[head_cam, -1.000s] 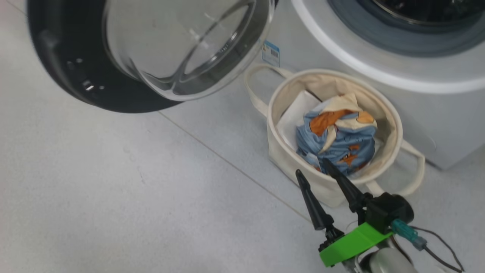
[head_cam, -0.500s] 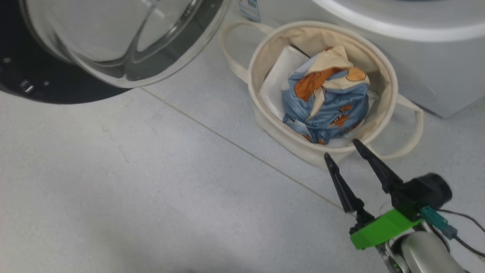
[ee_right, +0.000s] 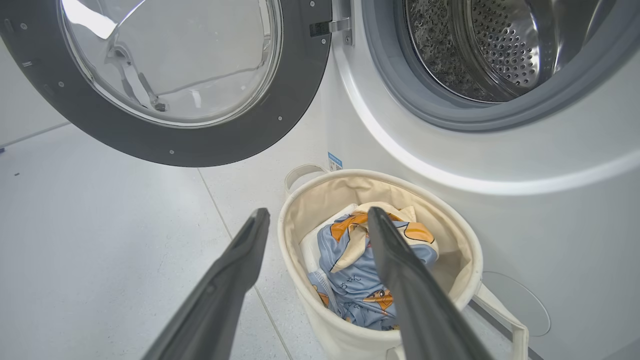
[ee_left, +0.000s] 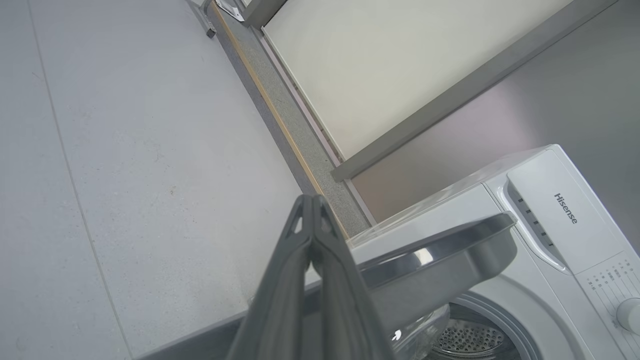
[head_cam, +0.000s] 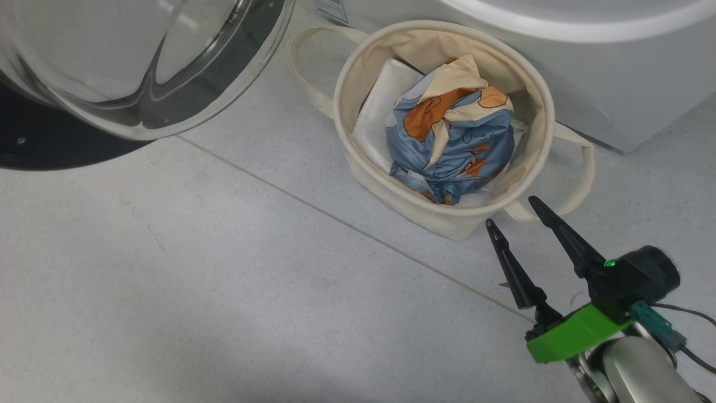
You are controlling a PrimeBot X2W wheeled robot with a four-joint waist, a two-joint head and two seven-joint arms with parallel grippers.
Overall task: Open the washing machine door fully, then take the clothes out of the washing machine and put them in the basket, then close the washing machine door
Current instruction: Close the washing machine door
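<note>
The clothes (head_cam: 450, 134) (ee_right: 357, 272), a light blue bundle with orange and cream patches, lie inside the cream canvas basket (head_cam: 436, 215) (ee_right: 320, 312) on the floor against the washing machine (head_cam: 587, 84) (ee_right: 500, 200). The washing machine door (head_cam: 128, 73) (ee_right: 165, 80) hangs wide open to the left, and the steel drum (ee_right: 480, 45) shows nothing inside. My right gripper (head_cam: 512, 211) (ee_right: 315, 217) is open and empty, just in front of the basket's near rim. My left gripper (ee_left: 312, 200) is shut on nothing, its fingers pointing past the door's top edge (ee_left: 450, 250).
A white folded sheet (head_cam: 375, 112) lies in the basket beside the clothes. Grey tiled floor (head_cam: 224, 268) spreads out to the left and front. A wall and skirting (ee_left: 280, 110) run behind the machine. A cable (head_cam: 691, 336) trails from my right wrist.
The head camera has tilted down and shifted, so basket and door slide up and left in the picture. My right gripper has drawn back from over the basket to just outside its rim, still open.
</note>
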